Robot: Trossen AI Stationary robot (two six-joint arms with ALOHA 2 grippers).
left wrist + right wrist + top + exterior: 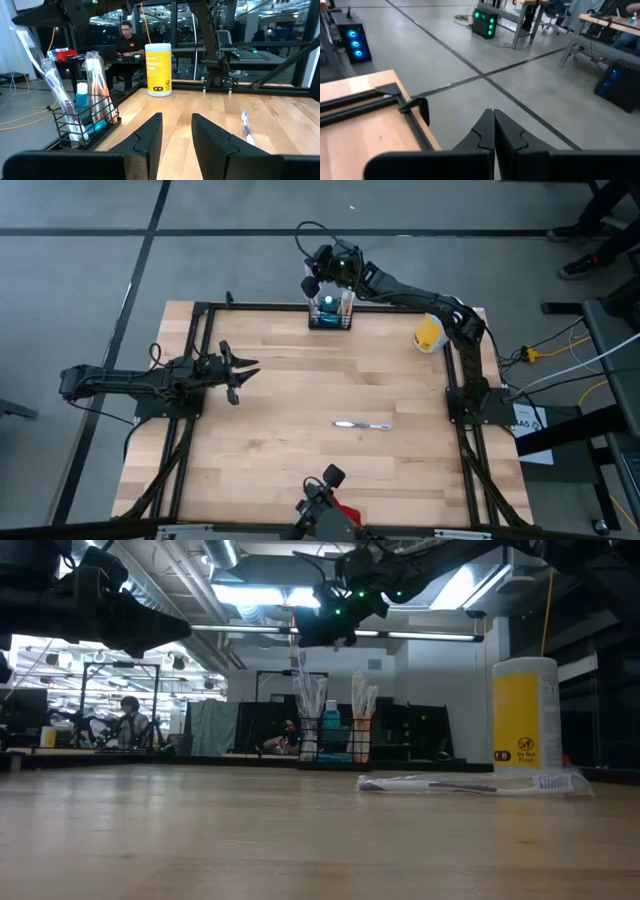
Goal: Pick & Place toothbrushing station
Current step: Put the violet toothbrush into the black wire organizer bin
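Note:
The toothbrushing station is a small black wire rack holding wrapped toothbrushes and a blue tube. It stands on its base at the middle of the table's far edge, and it also shows in the low view and the left wrist view. My right gripper hangs above the rack, shut, with a wrapped toothbrush between its fingers; it points out past the far edge. My left gripper waits at the table's left side, open and level, its fingers empty.
A wrapped toothbrush lies flat on the wood near the table's middle. A yellow container with a white top stands at the far right. Black frame rails run along the table's sides. A person sits in the room beyond.

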